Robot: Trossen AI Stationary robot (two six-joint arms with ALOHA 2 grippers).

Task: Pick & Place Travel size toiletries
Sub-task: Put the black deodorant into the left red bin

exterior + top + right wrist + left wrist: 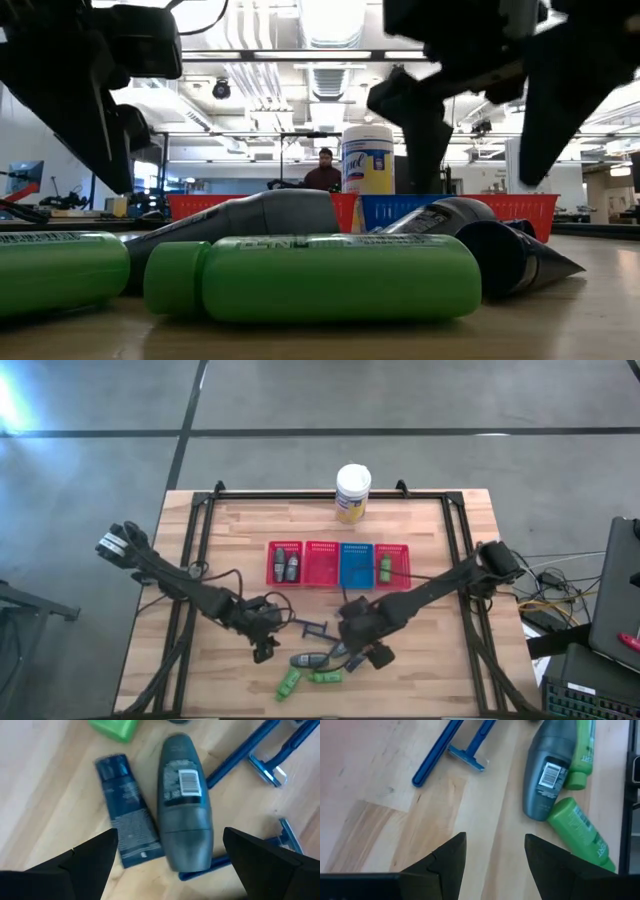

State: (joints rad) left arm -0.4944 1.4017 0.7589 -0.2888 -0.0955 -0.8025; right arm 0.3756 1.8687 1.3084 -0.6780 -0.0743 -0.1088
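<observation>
The desk [430,530] is being viewed from above, a wooden top with both arms reaching in toward its near edge. A white canister with a yellow label [352,493] is standing at the far edge, outside the task. A row of mesh baskets [338,564] is sitting across the middle of the desk, red ones and one blue; two grey tubes are already lying in the leftmost red basket [284,564] and one green bottle in the rightmost [391,564], presumably sorted by kind.

The rest of the toiletries are being left loose near the near edge. The right claw [167,857] is being held spread wide directly above a grey oval tube [183,800], with a dark flat tube [129,810] just beside it; the wide spread appears suited to straddling the tube's breadth, and nothing is being pinched. Blue razors [270,750] are lying just beyond. The left claw [495,865] is being held partly spread and empty over bare wood, near the same cluster, probably waiting so the arms are not crowding each other. Two green bottles [308,679] are lying closest to the near edge, touching or nearly so.

The step in hand is judged to be a descent onto the grey tube.
</observation>
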